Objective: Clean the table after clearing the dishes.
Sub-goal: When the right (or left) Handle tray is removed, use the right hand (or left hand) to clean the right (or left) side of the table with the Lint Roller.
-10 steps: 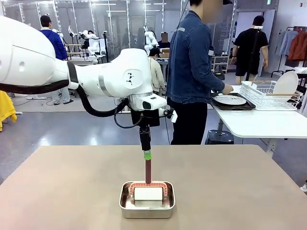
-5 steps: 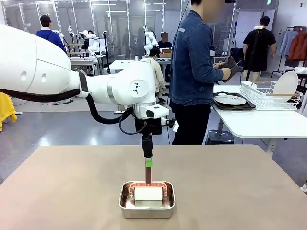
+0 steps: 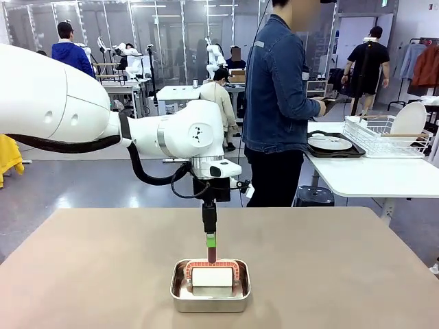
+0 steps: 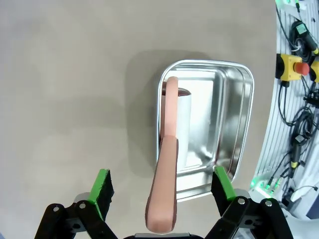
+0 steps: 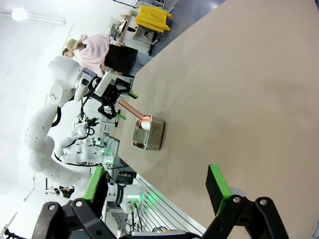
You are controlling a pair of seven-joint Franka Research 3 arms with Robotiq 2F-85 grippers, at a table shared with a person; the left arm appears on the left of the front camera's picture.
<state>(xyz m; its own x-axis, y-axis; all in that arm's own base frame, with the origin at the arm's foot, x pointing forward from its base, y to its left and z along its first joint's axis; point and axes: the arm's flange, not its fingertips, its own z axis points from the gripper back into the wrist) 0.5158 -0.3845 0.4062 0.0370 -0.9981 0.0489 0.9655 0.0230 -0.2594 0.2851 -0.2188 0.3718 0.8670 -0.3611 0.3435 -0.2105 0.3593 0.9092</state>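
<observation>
Standing upright in a small steel pan (image 3: 209, 301) near the front edge of the brown table (image 3: 343, 274), a cleaning tool is seen in the front view, its pinkish handle (image 3: 211, 253) offered for a pickup from above. The left gripper (image 3: 210, 240) is poised at the handle's top. A plate (image 3: 329, 143) is seen on a dark tray (image 3: 336, 153) on the white side table (image 3: 370, 178) beside a person (image 3: 274, 103), so the clearing is judged done.

In the left wrist view, the jaws are shown spread to either side of the handle, neither green pad (image 4: 103, 184) touching it. The tool's white head (image 4: 187, 124) is rested in the pan.

In the right wrist view, the right gripper (image 5: 155, 184) is held well apart over bare tabletop, jaws spread and empty, presumably kept clear of the pickup.
</observation>
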